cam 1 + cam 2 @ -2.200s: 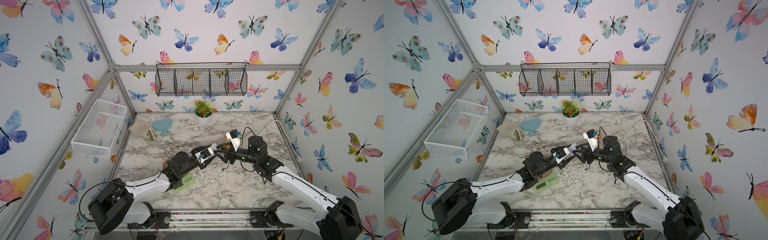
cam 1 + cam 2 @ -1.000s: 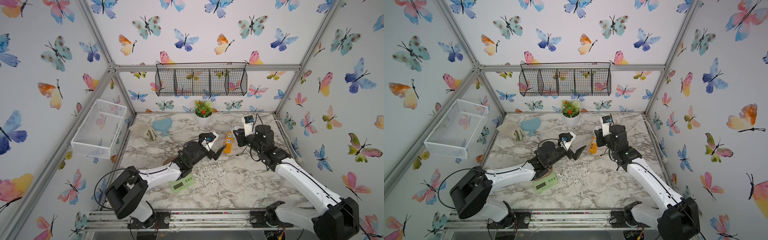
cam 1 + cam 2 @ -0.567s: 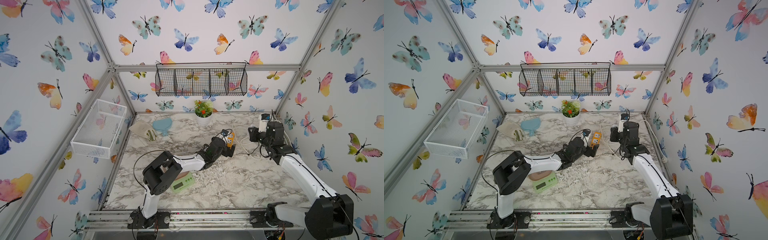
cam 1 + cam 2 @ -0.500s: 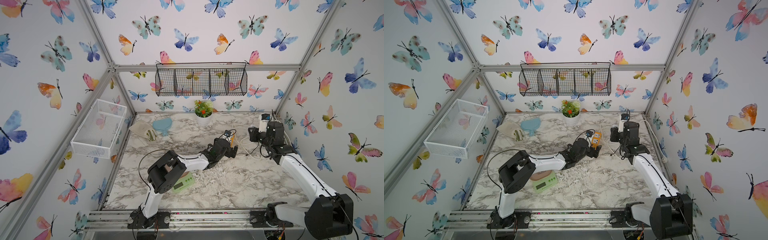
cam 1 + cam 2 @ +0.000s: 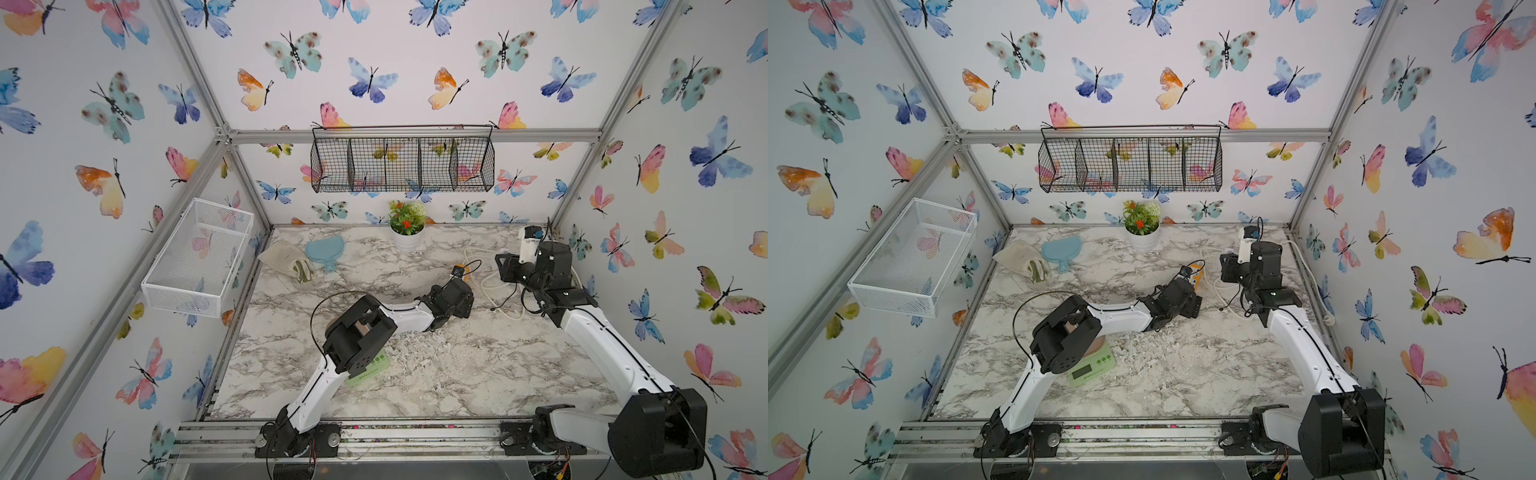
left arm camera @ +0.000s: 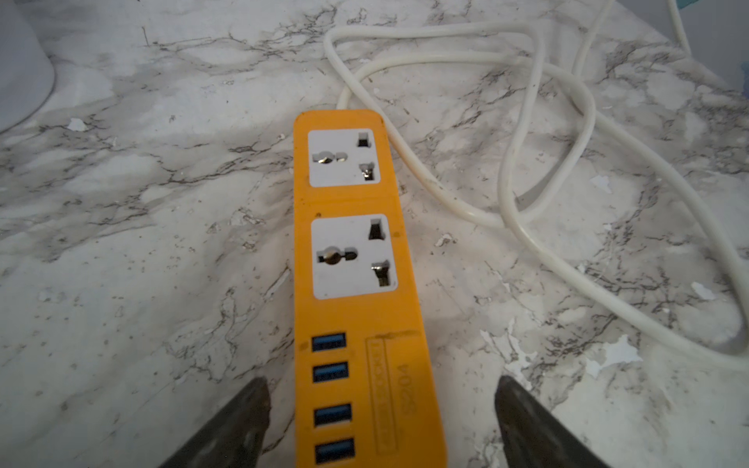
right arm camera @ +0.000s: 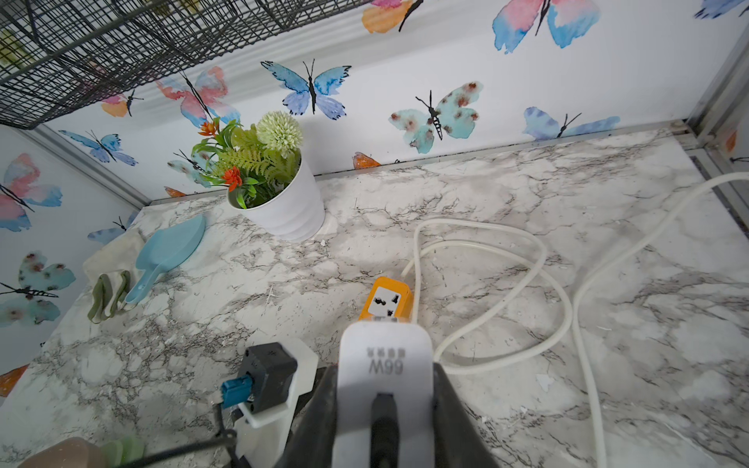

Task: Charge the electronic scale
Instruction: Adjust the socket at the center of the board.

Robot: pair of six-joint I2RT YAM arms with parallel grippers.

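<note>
Two grippers, one scale: holdings on the marble tabletop

Bearings are being read from the centre of the tabletop [image 5: 1183,386] in a top view, with 12 at the back wall.

Item 1, electronic scale [image 5: 1090,368]: sitting flat at about 7 o'clock near the front edge, with its display facing 6. The left arm's elbow is hanging over its tray and hiding most of it in both top views. It is lying well apart from both grippers.

Item 2, orange power strip [image 6: 352,263]: lying flat at about 1 o'clock with its sockets up. Its white cord [image 6: 523,182] is looping off toward 3.

Item 3, left gripper [image 6: 380,381]: straddling the strip's USB end. Its jaws are standing wide, its fingers [image 6: 239,421] are keeping a gap on either side, and it is gripping nothing.

Item 4, right gripper [image 7: 383,366]: hanging at about 2 o'clock from the strip. Its jaws are clamping a white charger [image 7: 385,344] marked 66W, and a black cable [image 7: 383,417] is running out of the charger.

Item 5, potted plant [image 5: 1142,237]: standing at 12 against the back wall.

Item 6, blue paddle-shaped piece [image 5: 1061,251]: lying at 11, touching a folded cloth [image 5: 1021,257].
</note>
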